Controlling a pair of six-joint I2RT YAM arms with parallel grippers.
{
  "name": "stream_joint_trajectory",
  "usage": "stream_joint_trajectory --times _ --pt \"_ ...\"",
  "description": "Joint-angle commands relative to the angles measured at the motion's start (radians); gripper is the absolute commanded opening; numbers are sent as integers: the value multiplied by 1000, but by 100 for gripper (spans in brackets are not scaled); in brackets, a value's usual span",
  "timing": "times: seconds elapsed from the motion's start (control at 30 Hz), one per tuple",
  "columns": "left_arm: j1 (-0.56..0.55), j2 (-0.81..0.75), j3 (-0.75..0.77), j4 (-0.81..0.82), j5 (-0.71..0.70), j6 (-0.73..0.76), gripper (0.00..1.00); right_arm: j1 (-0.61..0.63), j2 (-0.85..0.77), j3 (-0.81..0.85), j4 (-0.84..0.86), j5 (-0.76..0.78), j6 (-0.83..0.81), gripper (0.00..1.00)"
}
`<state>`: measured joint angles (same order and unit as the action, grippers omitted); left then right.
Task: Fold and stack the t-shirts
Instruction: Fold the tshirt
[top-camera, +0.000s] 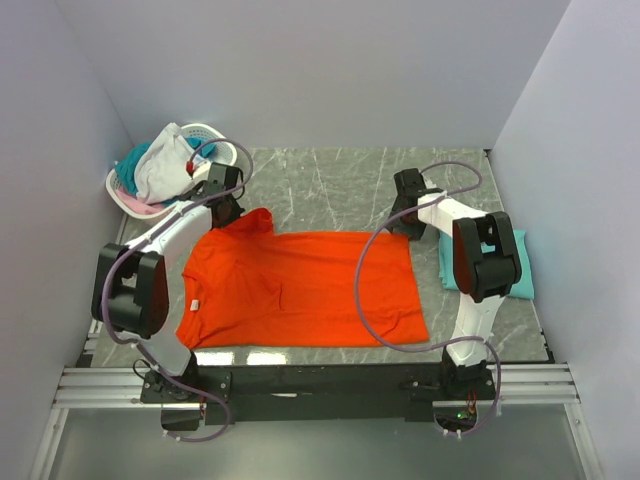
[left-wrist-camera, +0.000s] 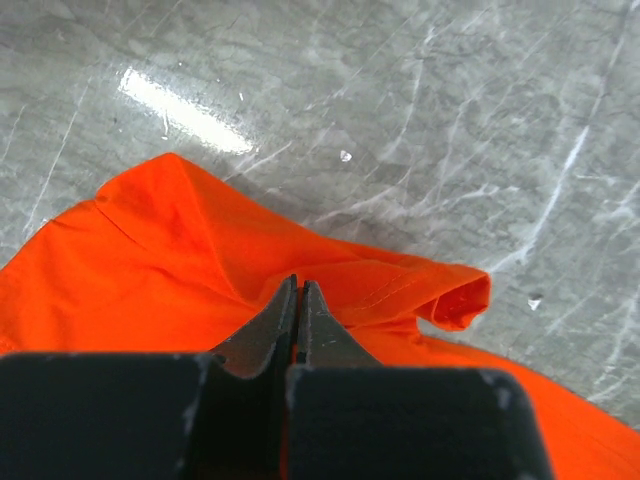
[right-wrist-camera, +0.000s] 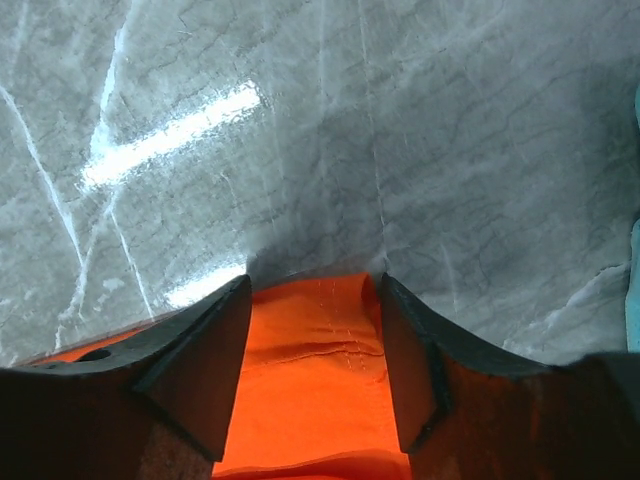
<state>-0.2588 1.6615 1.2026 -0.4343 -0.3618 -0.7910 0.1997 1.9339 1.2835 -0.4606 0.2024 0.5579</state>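
A large orange t-shirt (top-camera: 300, 290) lies spread flat on the grey marble table, collar end to the left. My left gripper (top-camera: 228, 214) is at its far-left sleeve. In the left wrist view the jaws (left-wrist-camera: 298, 286) are pressed together, with a sliver of orange cloth (left-wrist-camera: 180, 250) pinched between them. My right gripper (top-camera: 405, 232) is at the shirt's far-right corner. Its fingers (right-wrist-camera: 312, 300) stand apart, one on each side of the orange hem (right-wrist-camera: 315, 350), resting on the table. A folded teal t-shirt (top-camera: 525, 265) lies to the right, beside the right arm.
A white perforated basket (top-camera: 122, 195) stands at the back left, holding a white garment (top-camera: 165, 165) with teal (top-camera: 130, 160) and pink cloth. Walls close in on the left, back and right. Bare marble (top-camera: 330, 185) stretches behind the orange shirt.
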Motion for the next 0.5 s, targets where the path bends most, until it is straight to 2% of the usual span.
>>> stream_joint_trajectory --times 0.0,0.03,0.1,0.13,0.23,0.47 --pt "-5 -60 -11 12 18 -11 1 -6 -23 -16 14 17 19 59" --pt "-5 -63 -14 12 24 -11 1 -5 -27 -29 19 5 17 53" --pt "-7 -72 -21 9 26 -17 1 -5 -35 -35 25 -1 17 46" --pt "-7 -77 -28 6 24 -20 0 -5 -45 -45 30 -3 16 38" --pt "-7 -104 -44 2 24 -27 1 -5 -75 -59 39 -3 13 28" --pt "-8 -166 -66 -26 34 -39 1 10 -193 -122 89 11 -25 26"
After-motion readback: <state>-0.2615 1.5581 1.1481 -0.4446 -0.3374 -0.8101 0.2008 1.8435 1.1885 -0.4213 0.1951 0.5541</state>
